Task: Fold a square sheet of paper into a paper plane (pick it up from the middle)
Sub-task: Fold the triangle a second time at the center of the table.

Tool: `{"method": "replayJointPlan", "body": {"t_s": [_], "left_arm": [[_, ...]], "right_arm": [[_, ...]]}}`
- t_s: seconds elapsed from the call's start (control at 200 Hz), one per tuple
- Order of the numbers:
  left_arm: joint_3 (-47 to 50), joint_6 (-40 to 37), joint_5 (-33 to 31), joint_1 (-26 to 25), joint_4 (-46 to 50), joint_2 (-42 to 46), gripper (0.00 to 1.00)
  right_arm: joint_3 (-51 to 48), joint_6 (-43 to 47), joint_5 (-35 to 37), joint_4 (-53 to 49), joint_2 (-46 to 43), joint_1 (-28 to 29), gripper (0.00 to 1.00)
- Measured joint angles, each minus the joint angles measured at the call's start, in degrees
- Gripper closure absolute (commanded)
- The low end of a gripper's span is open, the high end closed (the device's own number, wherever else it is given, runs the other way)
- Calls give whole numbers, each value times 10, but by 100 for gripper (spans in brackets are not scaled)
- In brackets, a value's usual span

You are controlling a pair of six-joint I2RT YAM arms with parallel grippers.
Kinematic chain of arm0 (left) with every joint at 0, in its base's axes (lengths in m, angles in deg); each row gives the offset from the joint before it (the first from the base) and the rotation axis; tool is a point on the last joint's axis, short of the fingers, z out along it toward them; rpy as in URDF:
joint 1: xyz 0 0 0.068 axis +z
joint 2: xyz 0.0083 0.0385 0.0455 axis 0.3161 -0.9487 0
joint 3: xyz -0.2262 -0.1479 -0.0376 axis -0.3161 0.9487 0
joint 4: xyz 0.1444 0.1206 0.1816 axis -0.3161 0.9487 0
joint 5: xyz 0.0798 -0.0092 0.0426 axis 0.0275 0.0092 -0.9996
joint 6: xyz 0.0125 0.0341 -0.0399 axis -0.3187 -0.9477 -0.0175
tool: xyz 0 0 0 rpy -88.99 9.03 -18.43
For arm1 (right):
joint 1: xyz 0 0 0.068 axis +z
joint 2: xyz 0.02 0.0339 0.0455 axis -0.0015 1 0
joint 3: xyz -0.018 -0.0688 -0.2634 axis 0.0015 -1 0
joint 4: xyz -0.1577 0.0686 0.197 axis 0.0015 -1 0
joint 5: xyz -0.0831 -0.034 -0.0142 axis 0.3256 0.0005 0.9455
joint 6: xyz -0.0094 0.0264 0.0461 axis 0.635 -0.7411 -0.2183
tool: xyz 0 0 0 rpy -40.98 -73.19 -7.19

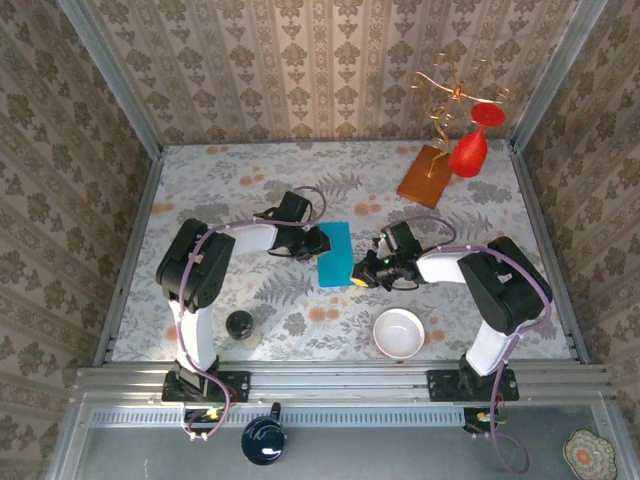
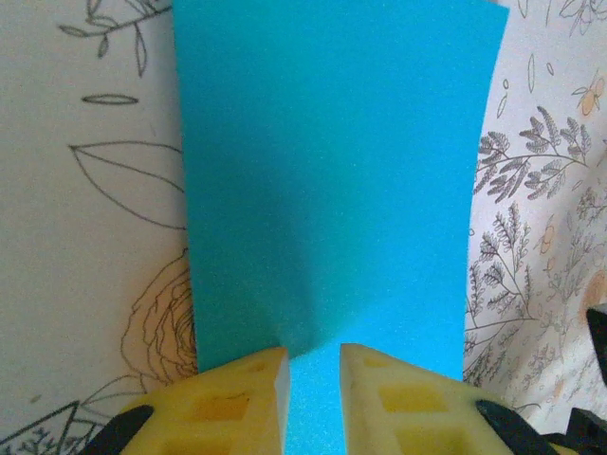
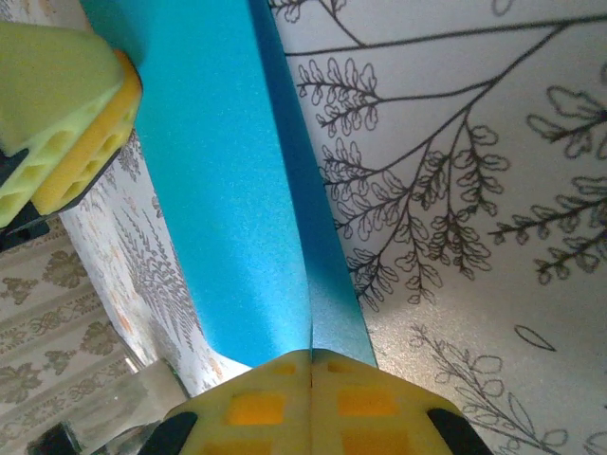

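Scene: We see two black robot arms reaching inward over a table covered with a pale floral-print cloth (image 1: 250,180).
Task object: A thin teal-blue sheet of paper (image 1: 335,253), creased into a narrow rectangle, lies between the two grippers, which meet it from opposite sides.
Left gripper: The left gripper (image 1: 318,243) sits at the paper's left edge. In its wrist view the yellow foam fingers (image 2: 242,403) stand a little apart, with a narrow slot between them. The paper spreads flat ahead of them and shows through the slot. We cannot tell whether the tips press on the sheet.
Right gripper: The right gripper (image 1: 358,276) is at the sheet's lower right corner. In its wrist view the yellow pads (image 3: 256,408) are pressed together with no gap. The paper's edge runs straight into their seam, so this gripper is pinching the sheet.
Fold: Ahead of the right gripper a crease runs the length of the sheet. A darker teal strip lies to the right of the crease, against the cloth.
Near side: A round white ceramic bowl (image 1: 399,333) sits just in front of the right gripper, apart from the paper. A small dark round jar (image 1: 239,324) sits in front of and to the left of the left gripper.
Far side: A flat orange-brown rectangular board (image 1: 425,176) and a red glass-shaped ornament (image 1: 470,150) stand well beyond the right gripper.
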Motion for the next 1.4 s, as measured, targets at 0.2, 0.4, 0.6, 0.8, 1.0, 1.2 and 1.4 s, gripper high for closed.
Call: {"method": "replayJointPlan", "body": {"t_s": [0.2,0.4,0.6,0.8,1.0,1.2,1.4], "left_arm": [[-24,-15,0,5,24,9,76],[-52,-26,0,19,25,4,81],[-59,-33,-6,19,41,-22,85],[-64,-40,-5,20,54,-38,87],[-66,-46,-5,20,59,-40,89],[-67,-50,-5,20,61,-40,91],[-69,-54,-5,20,63,-41,92]], "right_arm": [[0,4,8,-13,-18,0,100],[0,4,8,-19,-23,0,100],[1,6,7,-22,-23,0,100],[14,13,0,-23,-23,3,100],[52,15,-10,-20,-12,14,100],[97,15,-10,-6,28,32,100],[115,15,0,19,58,38,100]]}}
